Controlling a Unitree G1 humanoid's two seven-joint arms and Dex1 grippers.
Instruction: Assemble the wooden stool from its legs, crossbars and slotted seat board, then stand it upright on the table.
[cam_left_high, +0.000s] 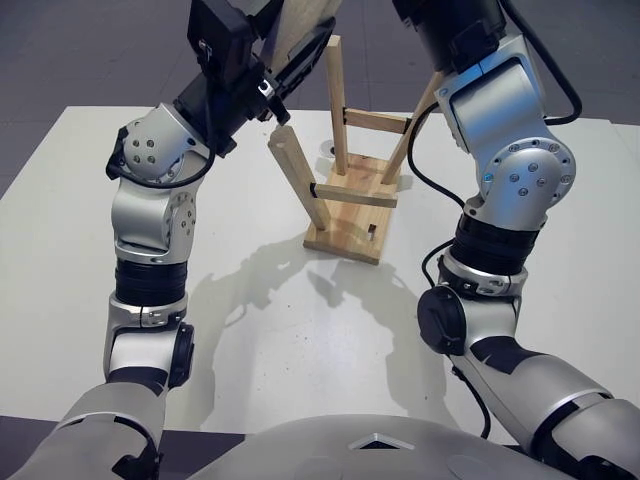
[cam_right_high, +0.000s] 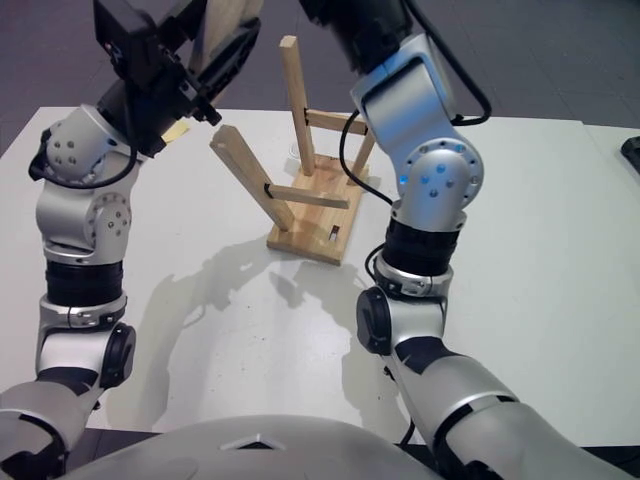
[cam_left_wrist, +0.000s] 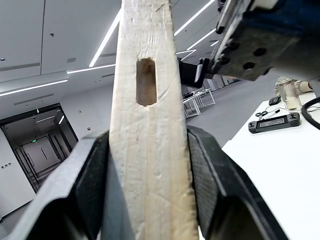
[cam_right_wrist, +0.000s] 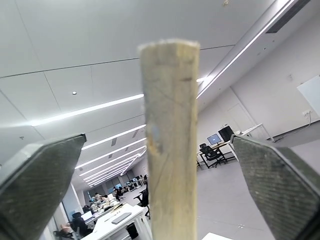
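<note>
left gripper (cam_left_wrist: 150, 170): jaws pinch spare leg (cam_left_wrist: 147, 125) | right gripper (cam_right_wrist: 162, 175): jaws spread, spare leg's free end between them, untouched | seat board (cam_left_high: 345, 235) below both, on table (cam_left_high: 250, 330) | risk: leaning leg (cam_left_high: 300, 180) looks loose to me; seating the spare could lever it out

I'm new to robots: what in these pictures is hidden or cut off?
Loose leg in the left gripper: its ends run past the edges of head and left wrist views.
Right gripper: cut off by the head views' top edge, so the loose leg's end between its jaws is out of sight there.
Far leg: upper end behind the right arm.
</note>
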